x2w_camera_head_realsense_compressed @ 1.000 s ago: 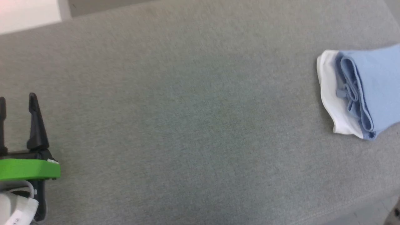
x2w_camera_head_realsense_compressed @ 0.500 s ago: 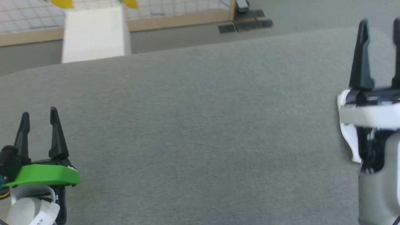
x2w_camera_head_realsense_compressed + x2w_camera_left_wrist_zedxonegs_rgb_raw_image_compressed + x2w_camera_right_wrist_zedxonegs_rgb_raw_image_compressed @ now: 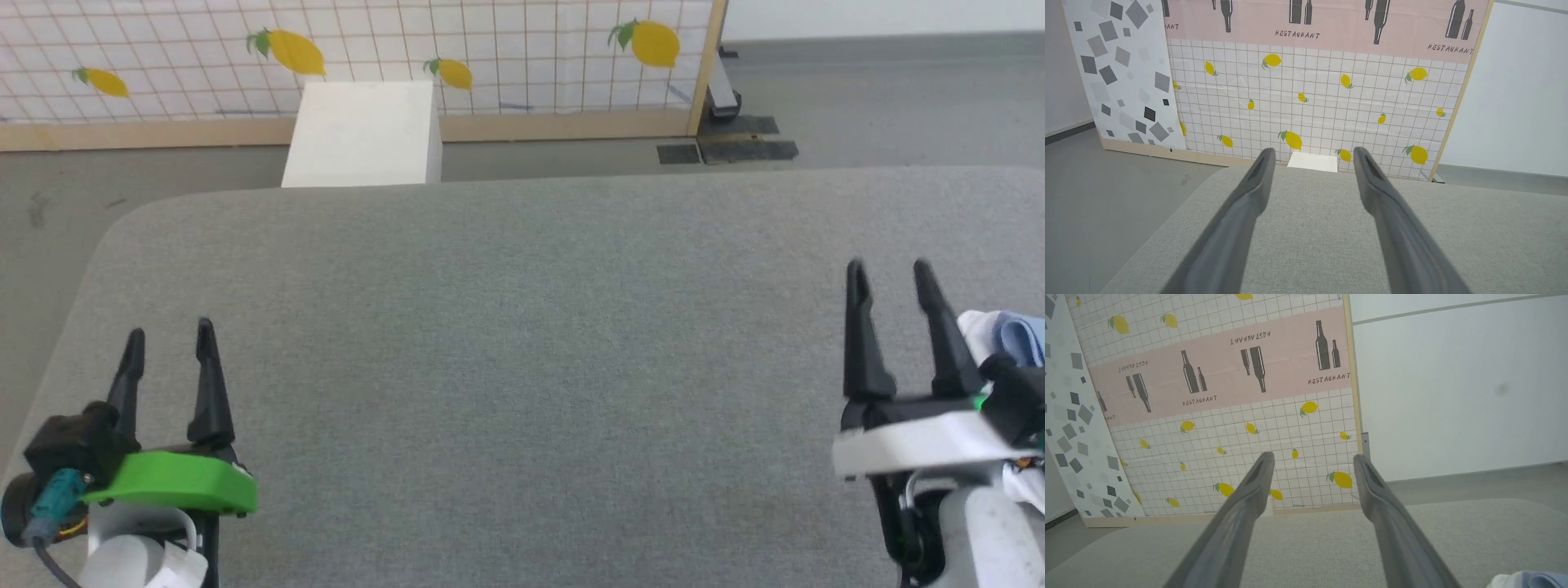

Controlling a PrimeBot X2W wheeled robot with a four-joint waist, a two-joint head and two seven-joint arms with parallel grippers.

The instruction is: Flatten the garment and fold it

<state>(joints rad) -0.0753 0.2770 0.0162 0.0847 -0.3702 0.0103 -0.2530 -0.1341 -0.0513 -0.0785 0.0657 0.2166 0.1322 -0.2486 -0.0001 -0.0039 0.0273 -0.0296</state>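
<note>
Hovering with left gripper (image 3: pixel 170 331) and right gripper (image 3: pixel 888 266) spread wide, empty. Likely past folding, judging by the bundled light blue shirt (image 3: pixel 1016 336) beside the right one. Next: verify neatness, else regrasp.

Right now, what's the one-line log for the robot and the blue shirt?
left gripper: open, empty | right gripper: open, empty | garment: partly hidden behind right gripper, not held | under both: grey pad
</note>
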